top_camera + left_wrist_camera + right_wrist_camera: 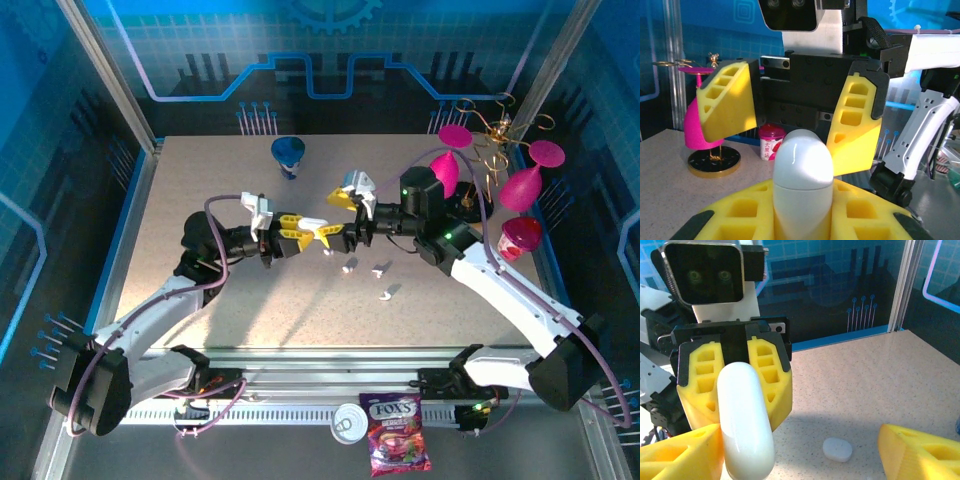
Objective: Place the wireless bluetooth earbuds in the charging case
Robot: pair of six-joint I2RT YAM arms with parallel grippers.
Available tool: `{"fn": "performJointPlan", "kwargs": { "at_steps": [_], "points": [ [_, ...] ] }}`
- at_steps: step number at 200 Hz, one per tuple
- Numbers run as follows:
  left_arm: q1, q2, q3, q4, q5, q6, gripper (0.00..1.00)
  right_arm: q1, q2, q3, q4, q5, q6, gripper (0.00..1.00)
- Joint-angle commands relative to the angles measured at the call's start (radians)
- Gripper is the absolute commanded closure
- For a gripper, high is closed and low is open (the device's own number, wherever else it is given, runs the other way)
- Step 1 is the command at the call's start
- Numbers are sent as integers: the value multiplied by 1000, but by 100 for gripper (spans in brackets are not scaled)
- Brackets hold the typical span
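**Left arm.** The left gripper [305,227] reaches toward the table's middle, its yellow fingers [742,210] clamped together on the charging case [314,224]. In the left wrist view the case [802,180] stands upright between the pads. It is a smooth white capsule with a fine seam across its middle, and the lid is shut. Its rounded free end points at the opposite arm.

**Right arm.** The right gripper [338,219] faces the left one head-on. Its two yellow fingers [920,452] stand well apart and grip nothing. Seen from the left wrist, they [860,125] flank the case top from behind. From the right wrist, the case [745,420] overlaps the finger at lower left, and contact cannot be judged.

**Earbuds.** Three tiny white earbuds [378,270] lie loose on the speckled table [200,180], just nearer the arm bases than the grippers. Two sit side by side and a third [386,295] lies a little closer to the near edge. Their stems are too small to make out. A small rounded white piece [836,449] rests on the table below the grippers.

**Surroundings.**
- A blue cup [289,152] stands near the far edge.
- Pink glasses [525,185] hang on a gold rack [495,135] at the far right corner, with a small pink cup [520,237] beside them.
- A sweets bag [396,447] and a can [352,422] lie on the near rail.
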Motion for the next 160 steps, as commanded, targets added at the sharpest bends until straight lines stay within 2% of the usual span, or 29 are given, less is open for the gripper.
{"fn": "performJointPlan", "kwargs": {
  "at_steps": [1,79,105,128,160],
  "points": [
    [-11,-41,-11,-43,102,110,100,-56,-9,25,33,85,63,21],
    [-18,-6,-35,-30,46,231,100,-82,-79,-41,52,70,103,15],
    [-18,2,-58,43,19,269,100,-131,-126,-111,69,130,195,8],
    [-17,10,-81,106,4,280,100,-186,-161,-195,60,190,274,8],
    [-18,-3,-132,187,-22,279,100,-191,-213,-299,-30,325,322,10]
  ]
}}
